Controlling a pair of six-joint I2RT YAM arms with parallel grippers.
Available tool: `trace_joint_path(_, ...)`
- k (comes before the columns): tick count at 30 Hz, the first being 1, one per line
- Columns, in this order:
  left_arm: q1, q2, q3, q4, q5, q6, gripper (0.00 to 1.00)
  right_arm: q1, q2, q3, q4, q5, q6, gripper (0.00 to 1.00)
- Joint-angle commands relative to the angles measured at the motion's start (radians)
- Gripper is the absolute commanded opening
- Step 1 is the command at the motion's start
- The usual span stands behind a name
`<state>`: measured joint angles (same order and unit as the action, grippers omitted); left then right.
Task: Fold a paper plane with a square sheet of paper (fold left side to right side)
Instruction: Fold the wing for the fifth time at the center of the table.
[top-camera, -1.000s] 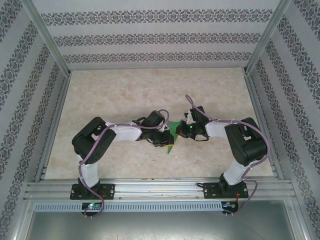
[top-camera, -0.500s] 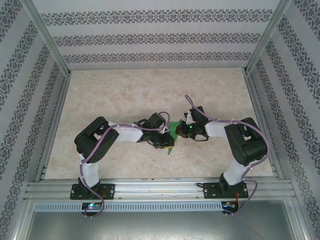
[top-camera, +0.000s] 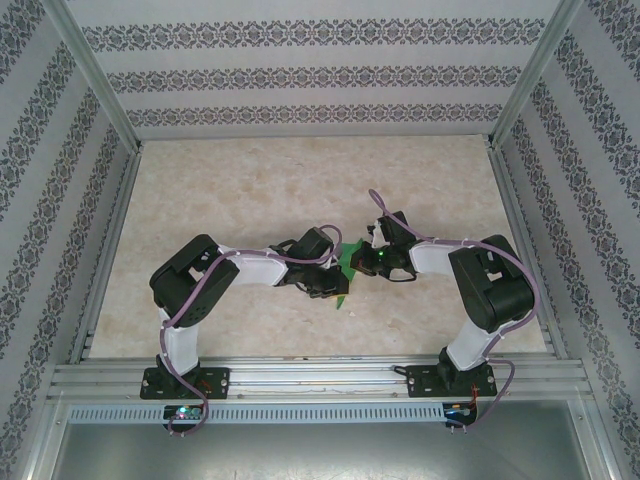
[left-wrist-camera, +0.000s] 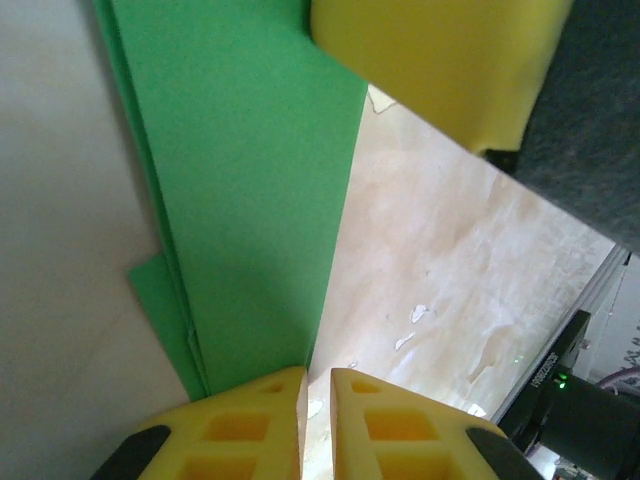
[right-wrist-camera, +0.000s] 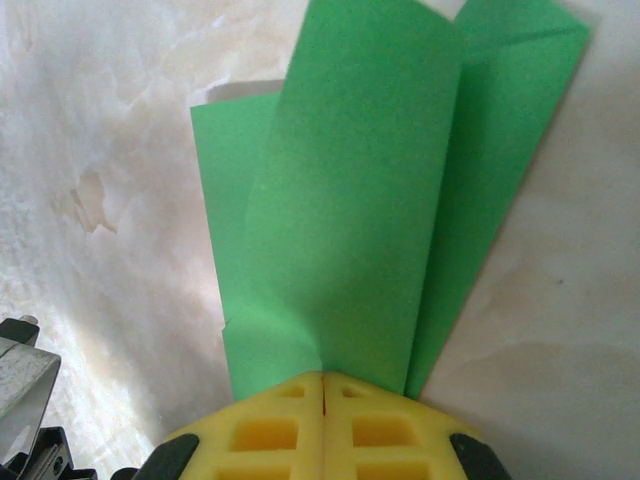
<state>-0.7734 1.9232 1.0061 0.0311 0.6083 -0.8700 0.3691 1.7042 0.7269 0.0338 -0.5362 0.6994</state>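
Carefully: your right end effector was shut tight on the folded green paper, your left end effector nearly shut beside it; pulling apart could tear it.

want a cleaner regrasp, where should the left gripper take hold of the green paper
Probably along the folded paper's long straight edge, coming in level with the table from the left. The layers stack thin and flat there, so the left gripper can pinch them all; the right gripper is shut on the opposite end.

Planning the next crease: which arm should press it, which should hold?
Probably left presses: the left gripper has nearly shut jaws at the green paper's edge. The right gripper is shut on the paper, so it holds.
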Motion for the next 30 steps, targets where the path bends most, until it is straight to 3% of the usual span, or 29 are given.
trace_joint_path(1,-0.030,0.053,0.002,-0.164,-0.057,0.053,0.14,0.005,-0.019,0.014,-0.063,0.022,-0.025,0.00)
trace_joint_path(19,-0.026,0.019,-0.037,-0.198,-0.088,0.072,0.10,-0.131,-0.294,-0.136,-0.024,-0.096,-0.087,0.00)
trace_joint_path(30,-0.026,-0.008,-0.069,-0.207,-0.078,0.073,0.08,-0.008,-0.216,-0.160,0.141,-0.096,-0.028,0.00)
